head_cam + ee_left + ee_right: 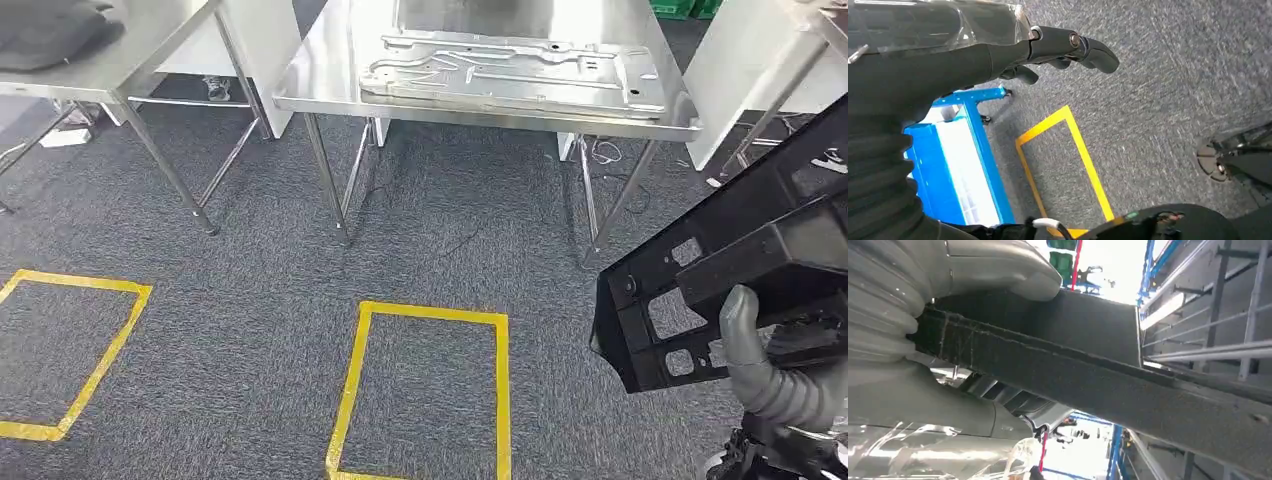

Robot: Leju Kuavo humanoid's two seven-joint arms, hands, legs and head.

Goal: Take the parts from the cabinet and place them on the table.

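Observation:
My right hand (770,370) grips a black plastic part (730,270) with several cut-out holes, held tilted at the lower right, above the carpet and short of the table. The same part (1088,375) appears up close in the right wrist view, clamped under the grey thumb (998,265) of my right hand (908,340). A steel table (320,70) stands ahead, and a flat stamped metal panel (510,70) lies on it. In the left wrist view my left hand (1048,50) hangs over the carpet with fingers loosely curved and nothing in it.
A second steel table (140,40) at the left carries a dark bundle (50,30). Yellow tape rectangles (420,390) mark the grey carpet in front of the tables. A blue cart (963,165) stands near my left side. White furniture (740,70) stands at the far right.

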